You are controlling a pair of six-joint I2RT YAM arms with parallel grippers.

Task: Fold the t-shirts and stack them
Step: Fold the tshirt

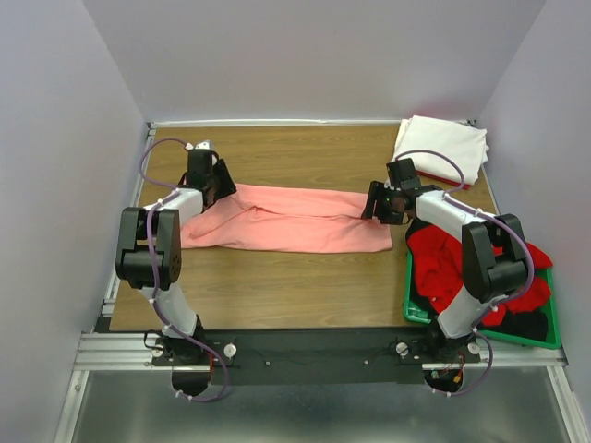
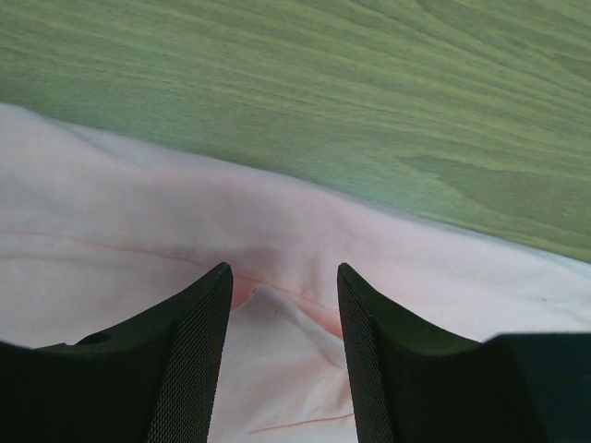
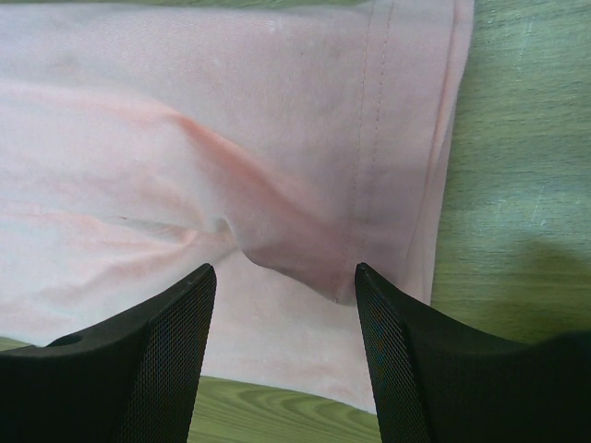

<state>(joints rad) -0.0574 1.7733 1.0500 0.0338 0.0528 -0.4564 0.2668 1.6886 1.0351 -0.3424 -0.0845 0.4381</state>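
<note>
A salmon-pink t-shirt [image 1: 286, 221] lies folded into a long band across the middle of the wooden table. My left gripper [image 1: 220, 188] is at its far left end. In the left wrist view the gripper [image 2: 284, 269] is open, with a raised fold of the pink cloth [image 2: 277, 323] between the fingers. My right gripper [image 1: 373, 205] is at the shirt's right end. In the right wrist view it [image 3: 284, 269] is open over a fold of the pink shirt [image 3: 277, 231] near the hem. A folded white t-shirt [image 1: 441, 148] lies at the back right.
A green crate [image 1: 414, 309] at the front right holds a bright red shirt [image 1: 443, 263] and a dark one [image 1: 526, 323]. A red edge [image 1: 434, 177] shows under the white shirt. Walls close in the table on the left, back and right.
</note>
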